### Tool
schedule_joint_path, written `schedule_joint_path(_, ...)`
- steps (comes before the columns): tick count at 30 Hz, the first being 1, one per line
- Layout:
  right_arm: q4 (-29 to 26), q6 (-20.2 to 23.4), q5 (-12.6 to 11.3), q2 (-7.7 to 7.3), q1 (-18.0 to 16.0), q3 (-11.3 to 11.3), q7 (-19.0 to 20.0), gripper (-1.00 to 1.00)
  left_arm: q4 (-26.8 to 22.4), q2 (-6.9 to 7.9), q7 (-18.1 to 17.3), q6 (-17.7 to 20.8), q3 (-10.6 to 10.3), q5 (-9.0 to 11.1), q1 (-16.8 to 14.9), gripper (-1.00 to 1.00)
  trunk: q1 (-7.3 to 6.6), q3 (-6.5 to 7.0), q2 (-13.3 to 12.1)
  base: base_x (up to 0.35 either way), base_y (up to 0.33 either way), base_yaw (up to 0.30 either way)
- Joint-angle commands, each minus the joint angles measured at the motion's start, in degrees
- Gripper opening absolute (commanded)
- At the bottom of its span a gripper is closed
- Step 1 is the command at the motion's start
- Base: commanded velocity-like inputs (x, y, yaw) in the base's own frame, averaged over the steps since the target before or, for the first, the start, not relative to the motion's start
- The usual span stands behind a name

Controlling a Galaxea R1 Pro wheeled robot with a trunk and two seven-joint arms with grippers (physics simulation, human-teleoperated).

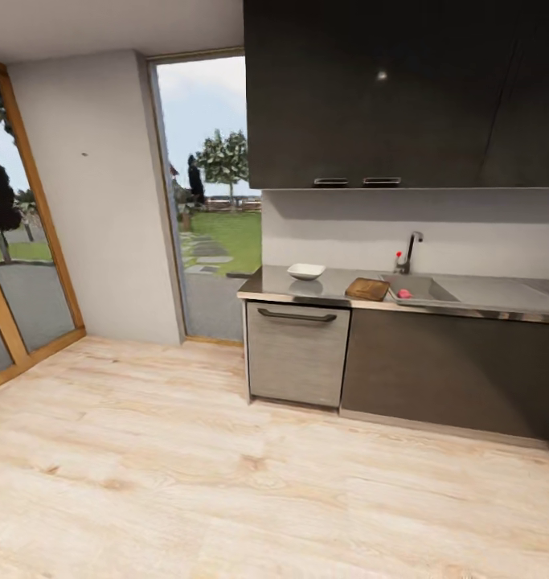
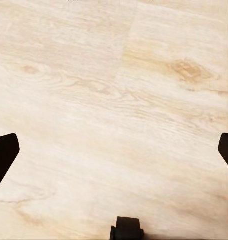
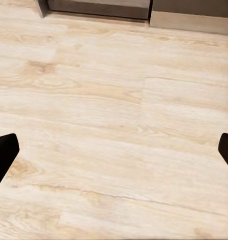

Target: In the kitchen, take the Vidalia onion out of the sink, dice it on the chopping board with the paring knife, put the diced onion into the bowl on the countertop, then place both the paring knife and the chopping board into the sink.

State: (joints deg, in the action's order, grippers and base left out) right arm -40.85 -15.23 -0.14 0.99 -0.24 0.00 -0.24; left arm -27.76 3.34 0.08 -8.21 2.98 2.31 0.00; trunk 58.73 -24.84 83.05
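While my head camera looks across a pale wood floor (image 1: 186, 482), the counter (image 1: 483, 293) runs along the far wall, grey and faintly reflective, over dark cabinets. On it sits the bowl (image 1: 305, 271), white, shallow and squarish with flared sides, near the counter's end by the window (image 1: 214, 201). Just past it lies the board (image 1: 367, 289), dark brown with rounded corners, one edge close to the counter's front; its slot handle is too small to make out. Beside the board is the sink (image 1: 423, 289), a steel basin with an angular tap (image 1: 408, 251) carrying a red knob. Something small and pink-red rests at the basin's near rim, and I cannot tell what it is. The knife and onion I cannot pick out at this distance. Below the bowl stands a steel dishwasher (image 1: 297, 354) with a dark bar handle. The counter's far end is cut off by the frame edge.

From my left wrist, my left gripper (image 2: 114, 150) hangs over bare floor planks (image 2: 114, 100) with knots in the grain. Its fingers (image 2: 3, 155) are spread wide, only their dark tips entering at opposite edges, nothing between them. A small dark part pokes in at the frame edge between them, too cropped to identify.

From my right wrist, my right gripper (image 3: 114, 150) is likewise spread wide over the floor (image 3: 114, 125), its fingertips (image 3: 3, 152) cropped at the edges and holding nothing. Ahead of it, well apart, the cabinet base (image 3: 189, 20) and the dishwasher's foot (image 3: 98, 7) show as strips, cut off above.
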Motion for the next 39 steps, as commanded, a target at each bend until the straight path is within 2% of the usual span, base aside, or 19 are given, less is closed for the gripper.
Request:
schedule_joint_path(1, 0.02, -0.14, -0.02, 0.01, -0.02, 0.0, -0.03, 1.0, -0.02, 0.0, 0.01, -0.13, 0.01, 0.24, 0.0, 1.0, 0.0, -0.05, 0.03, 0.0, 0.0, -0.24)
schedule_joint_path(26, 0.04, -0.11, 0.02, -0.02, -0.02, 0.0, -0.03, 1.0, -0.02, 0.0, 0.01, -0.13, 0.01, 0.24, 0.0, 1.0, 0.0, -0.05, 0.03, 0.0, 0.0, -0.237)
schedule_joint_path(31, 0.18, -0.07, 0.05, 0.05, -0.02, 0.0, -0.03, 1.0, -0.02, 0.0, 0.01, -0.13, 0.01, 0.24, 0.0, 1.0, 0.0, -0.05, 0.03, 0.0, 0.0, -0.099)
schedule_joint_path(34, 1.14, -0.07, 0.05, 0.06, -0.02, 0.04, -0.01, 1.0, -0.02, 0.0, 0.01, -0.13, 0.01, 0.24, 0.0, 1.0, 0.0, -0.05, 0.03, 0.0, 0.0, -0.016)
schedule_joint_path(39, 5.95, -0.06, 0.05, 0.06, -0.02, 0.05, -0.02, 1.0, 0.0, 0.06, 0.01, -0.13, 0.05, 0.26, 0.0, 1.0, 0.0, -0.05, 0.03, 0.0, 0.0, -0.003)
